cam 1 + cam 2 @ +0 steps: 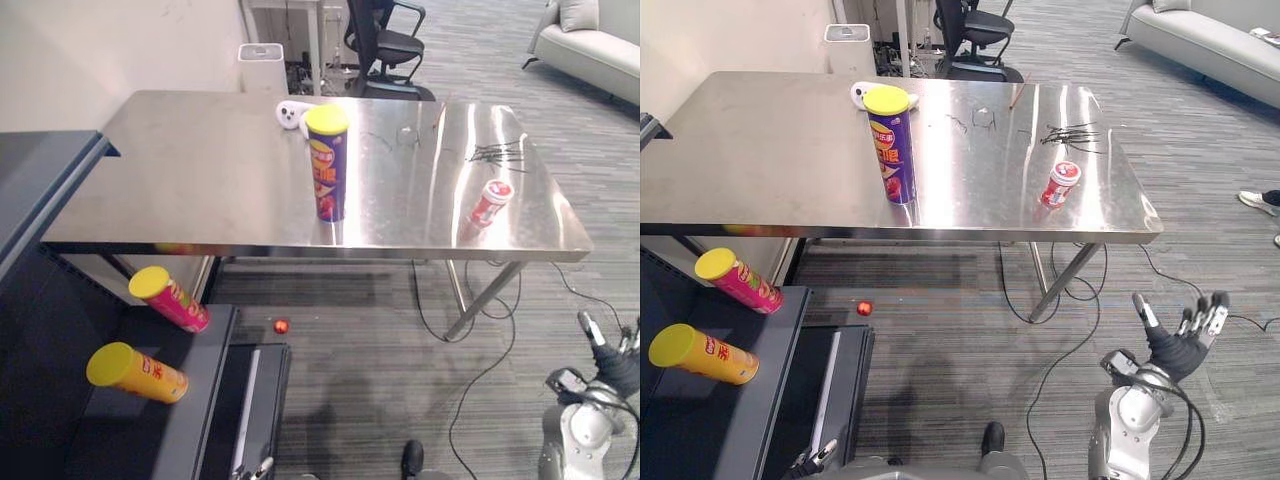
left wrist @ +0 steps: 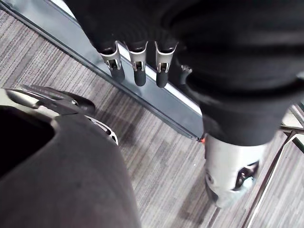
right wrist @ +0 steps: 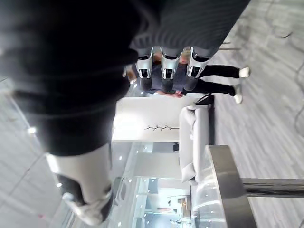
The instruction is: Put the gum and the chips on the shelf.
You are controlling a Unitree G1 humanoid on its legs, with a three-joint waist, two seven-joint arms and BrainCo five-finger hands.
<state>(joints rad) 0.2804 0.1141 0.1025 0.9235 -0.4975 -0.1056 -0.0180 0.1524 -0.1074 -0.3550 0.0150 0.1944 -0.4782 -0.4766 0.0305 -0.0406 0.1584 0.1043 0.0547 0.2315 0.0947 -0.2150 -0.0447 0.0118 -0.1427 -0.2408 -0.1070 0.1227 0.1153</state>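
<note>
Left eye view first: the steel table (image 1: 200, 170) carries the purple chips can (image 1: 327, 165), upright with its yellow lid on top, close to the front edge and about midway along it. Over by the front right corner sits the gum bottle (image 1: 489, 203), red and white, cap up, well apart from the can. Right behind the can, toward the far edge, lies a white controller (image 1: 289, 114). Down at the lower left is the dark shelf (image 1: 195, 370), and two cans stand upright there: a pink can (image 1: 170, 299) nearer the table and an orange can (image 1: 137, 372) in front of it, both yellow-lidded. A small red ball (image 1: 281, 326) rests on the carpet under the table's front edge.

Right eye view now: the right hand (image 1: 1185, 335) hangs low beside the table's right end, below the surface, fingers straight and spread, nothing in it. Thin black sticks (image 1: 1078, 134) lie scattered near the table's far right corner.

Left wrist view: the left hand (image 2: 138, 66) points its straight, relaxed fingers at the carpet, empty.

Right wrist view: straight fingers again, grasping nothing, and past them a person (image 3: 209, 83) in dark trousers and white shoes stands on the carpet.
</note>
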